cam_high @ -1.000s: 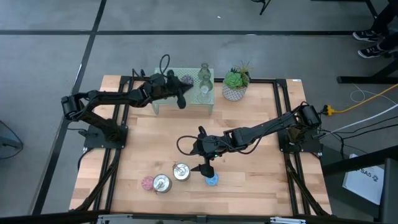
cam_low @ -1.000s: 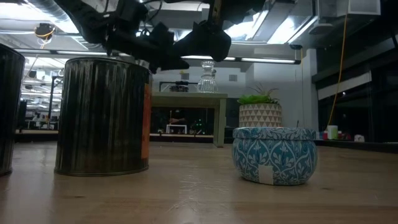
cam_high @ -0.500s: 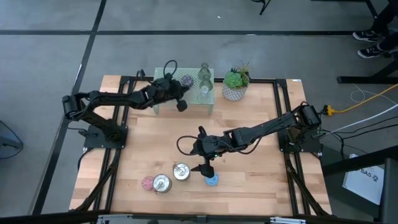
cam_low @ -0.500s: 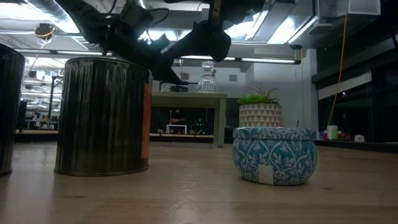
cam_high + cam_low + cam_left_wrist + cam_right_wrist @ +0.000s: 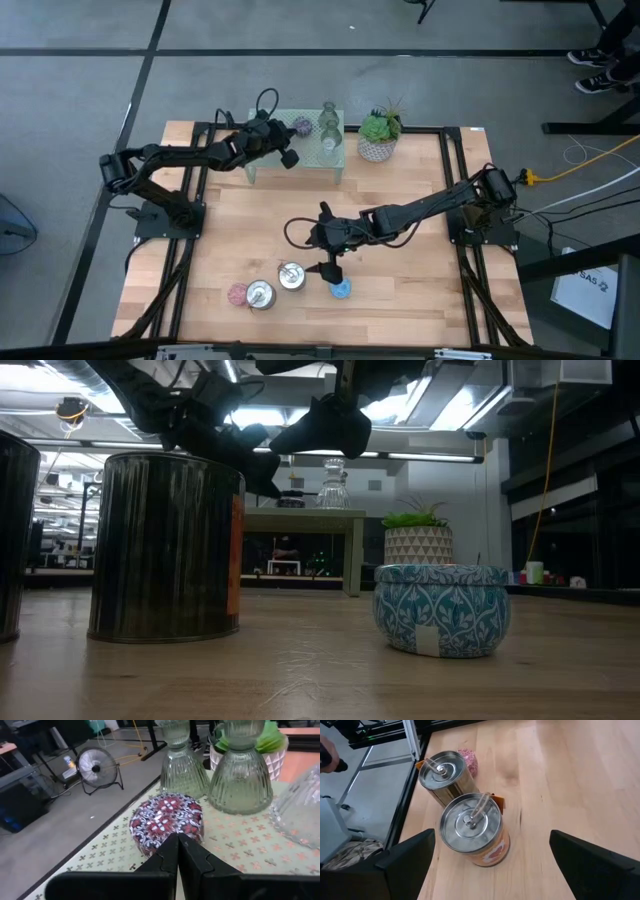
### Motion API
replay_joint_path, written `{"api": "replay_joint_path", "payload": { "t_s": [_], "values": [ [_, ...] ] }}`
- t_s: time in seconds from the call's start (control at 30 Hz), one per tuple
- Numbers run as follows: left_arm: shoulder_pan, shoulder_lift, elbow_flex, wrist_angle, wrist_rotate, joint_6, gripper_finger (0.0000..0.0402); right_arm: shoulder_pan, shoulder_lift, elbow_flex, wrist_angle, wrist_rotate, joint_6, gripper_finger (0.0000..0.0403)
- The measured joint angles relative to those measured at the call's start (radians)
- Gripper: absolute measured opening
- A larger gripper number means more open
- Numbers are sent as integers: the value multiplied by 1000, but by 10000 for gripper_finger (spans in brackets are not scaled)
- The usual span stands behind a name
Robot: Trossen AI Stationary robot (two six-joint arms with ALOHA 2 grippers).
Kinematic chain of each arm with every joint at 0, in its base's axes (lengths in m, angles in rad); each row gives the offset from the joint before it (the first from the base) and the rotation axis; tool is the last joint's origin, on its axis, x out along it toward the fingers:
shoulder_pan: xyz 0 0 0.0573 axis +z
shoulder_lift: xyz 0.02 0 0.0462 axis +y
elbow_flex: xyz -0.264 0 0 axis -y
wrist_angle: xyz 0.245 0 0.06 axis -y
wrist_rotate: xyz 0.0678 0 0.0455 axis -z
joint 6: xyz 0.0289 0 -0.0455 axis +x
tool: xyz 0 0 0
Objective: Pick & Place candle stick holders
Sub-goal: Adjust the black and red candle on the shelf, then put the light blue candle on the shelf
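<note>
On the mint-green mesh stand point(image 5: 296, 146) at the table's far side stand a purple patterned holder point(image 5: 167, 821) and ribbed glass holders point(image 5: 242, 776). My left gripper point(image 5: 178, 845) is shut and hovers just in front of the purple holder point(image 5: 302, 127), pointing at it; a small gap shows in the high view. Two silver holders point(image 5: 471, 828), a pink holder point(image 5: 468, 760) and a blue patterned holder point(image 5: 341, 289) stand on the table near its front edge. My right gripper point(image 5: 328, 268) hangs open above them, holding nothing.
A green plant in a white pot point(image 5: 379, 136) stands right of the stand. The wooden tabletop point(image 5: 400, 290) is open toward its front right. A dark frame rail point(image 5: 406, 795) runs along the table's left edge.
My left gripper has turned its wrist beside the stand's near left corner, dipping a little and swinging its shut fingers round toward the purple holder. No holder has moved.
</note>
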State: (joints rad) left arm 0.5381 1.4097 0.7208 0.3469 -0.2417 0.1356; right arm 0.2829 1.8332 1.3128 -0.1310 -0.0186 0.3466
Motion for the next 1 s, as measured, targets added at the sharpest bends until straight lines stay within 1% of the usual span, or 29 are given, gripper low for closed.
{"api": "replay_joint_path", "payload": {
  "t_s": [0.1, 0.2, 0.37, 0.47, 0.6, 0.7, 0.87, 1.0],
  "values": [
    [1, -4, 0, 16, -1, 5, 5, 0, 0, 0, 0, 0, 0, 392],
    [-24, -35, 0, 23, -3, 41, 2, 0, 0, 0, -4, -2, 1, 392],
    [-121, -143, 0, -32, -3, 93, 4, 10, 0, 0, -51, -88, 1, 392],
    [-211, -232, 0, -102, -2, 93, 5, 27, 0, 0, -50, -107, 1, 392],
    [-357, -344, 0, -236, -3, 93, 1, 40, 0, 0, -45, -112, 2, 392],
    [-474, -403, 0, -350, -17, 74, 4, 40, 0, 0, -44, -113, 5, 392],
    [-683, -435, 0, -473, -108, 14, 4, 39, 0, 0, -44, -113, 5, 392],
    [-825, -427, 0, -483, -176, -10, 2, 39, 0, 0, -42, -113, 6, 392]
  ]
}}
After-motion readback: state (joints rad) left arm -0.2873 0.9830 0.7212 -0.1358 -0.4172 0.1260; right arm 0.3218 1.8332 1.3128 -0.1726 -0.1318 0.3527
